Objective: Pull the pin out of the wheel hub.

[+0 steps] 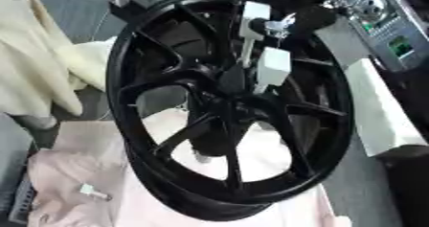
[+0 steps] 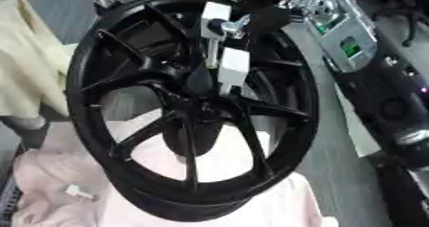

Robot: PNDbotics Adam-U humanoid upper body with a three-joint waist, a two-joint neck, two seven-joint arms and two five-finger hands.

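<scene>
The robot's right hand [image 1: 270,44] comes in from the upper right, over the top of the wheel, and shows as dark fingers with silver metal parts. The fingers reach in sideways from the right, to the head of a white pin; the lower pale block is a second white pin, standing in the wheel beside the hub. Whether they are closed on anything cannot be told, though a dark fingertip shows against the pin's white head. The left hand shows in neither view.

Below the fingers sits the large glossy black alloy wheel [image 1: 126,125], tilted on its edge, its thin spokes meeting at the dark central hub [image 1: 224,107]. The pin itself can be made out; it is white with a block-shaped head, plainly seen at the fingers.

As a judgement, the pin should be small, rigid and light, likely smooth metal and so prone to slip between hard fingers. A pinch on its exposed end, drawn straight along its axis, would suit it best. The wheel looks heavy and stiff, so it should stay put while the pin is drawn, though its tilt could let it rock.

The wheel rests on a crumpled pale pink cloth [image 1: 67,183], where a small whitish bolt-like piece [image 1: 94,191] lies near the lower left. A cream fabric [image 1: 33,63] is heaped at the left.
</scene>
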